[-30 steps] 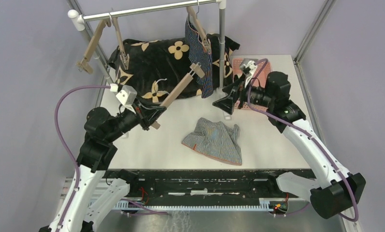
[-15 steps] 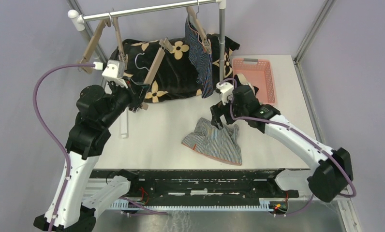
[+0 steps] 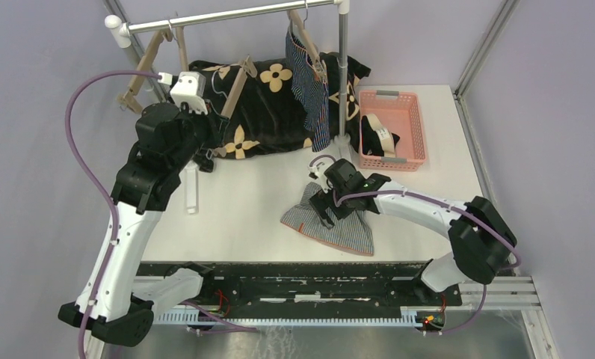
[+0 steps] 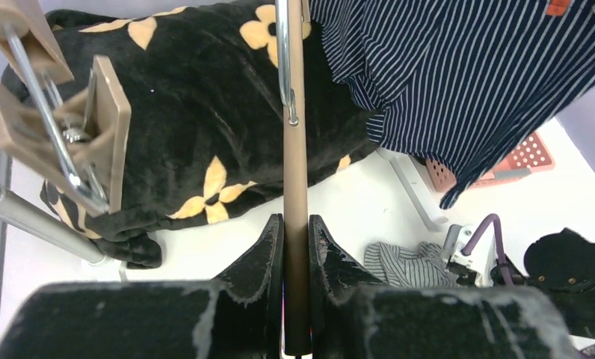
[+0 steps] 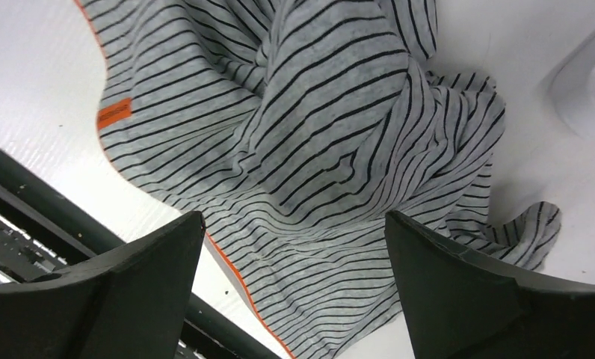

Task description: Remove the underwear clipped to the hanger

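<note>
My left gripper (image 3: 218, 133) (image 4: 296, 218) is shut on the wooden bar of an empty hanger (image 3: 236, 84) (image 4: 296, 149), held up close to the rail (image 3: 227, 15). A navy striped underwear (image 3: 311, 82) (image 4: 459, 75) hangs clipped to a hanger at the rail's right end. The grey-white striped underwear (image 3: 338, 221) (image 5: 317, 149) lies crumpled on the table. My right gripper (image 3: 326, 206) (image 5: 293, 221) hovers just above it, open, with the cloth between its fingers and not pinched. The black underwear (image 3: 380, 138) lies in the pink basket (image 3: 421, 127).
A big black cloth with tan flowers (image 3: 264, 105) (image 4: 167, 134) lies under the rail. Two empty wooden clip hangers (image 3: 149, 63) hang at the rail's left end. The rack's post (image 3: 343, 75) stands beside the basket, and its white foot (image 3: 192, 191) lies near my left arm.
The left arm lifted the hanger up and back toward the rail. The right arm swung from the basket down over the grey-white striped underwear; the black underwear now shows in the basket.
</note>
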{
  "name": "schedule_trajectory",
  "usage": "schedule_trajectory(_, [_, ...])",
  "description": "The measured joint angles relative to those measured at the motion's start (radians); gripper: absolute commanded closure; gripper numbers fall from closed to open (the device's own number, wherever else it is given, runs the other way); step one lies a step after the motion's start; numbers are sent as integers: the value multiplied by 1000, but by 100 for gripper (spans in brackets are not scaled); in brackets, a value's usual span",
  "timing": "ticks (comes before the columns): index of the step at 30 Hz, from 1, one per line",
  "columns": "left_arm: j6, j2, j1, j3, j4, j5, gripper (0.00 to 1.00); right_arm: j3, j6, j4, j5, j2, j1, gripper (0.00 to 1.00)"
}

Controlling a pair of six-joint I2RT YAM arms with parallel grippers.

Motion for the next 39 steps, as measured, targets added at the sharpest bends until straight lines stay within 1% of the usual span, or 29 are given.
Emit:
schedule_trajectory(2, [2,20,0,15,3,-10,97,-1,9,2,6,27,2,17])
schedule_trajectory(3, [2,31,0,21,2,-15,97,-1,16,3,11,43,3,27])
schedule_trajectory(5, [2,52,0,27,6,-20,97,-1,25,4,18,80,11,60])
schedule_trajectory(6, [2,60,0,27,8,-22,97,-1,31,4,21,99,16,87])
schedule_trajectory(7, [2,71,0,27,10,-27,97,-1,41,3,23,118,20,98])
schedule_trajectory(8, [2,80,0,29,10,-31,97,-1,40,1,24,133,22,99])
schedule_trajectory(11, [2,110,0,55,10,-50,97,1,55,-10,27,151,28,99])
schedule_trajectory(15, [2,142,0,118,31,-74,97,8,61,-19,49,121,36,99])
schedule_trajectory(17, [3,153,0,155,46,-85,97,10,67,-30,74,68,40,99])
schedule_trajectory(20, [8,180,0,217,66,-103,97,29,72,-55,127,-66,49,99])
schedule_trajectory(24, [10,237,0,288,80,-109,97,72,76,-66,194,-288,54,99])
schedule_trajectory(27, [11,279,0,300,84,-113,97,109,76,-69,274,-430,56,99])
schedule_trajectory(28, [11,308,0,301,81,-117,97,134,74,-69,339,-503,57,99])
schedule_trajectory(29, [11,308,0,301,81,-117,97,135,74,-69,345,-509,57,99])
schedule_trajectory(31, [11,330,0,305,74,-128,97,152,61,-69,420,-560,58,99])
schedule_trajectory(35, [11,356,0,328,70,-135,97,198,23,-69,556,-589,59,99])
schedule_trajectory(39, [11,357,0,360,73,-135,97,231,-51,-38,711,-554,59,99])
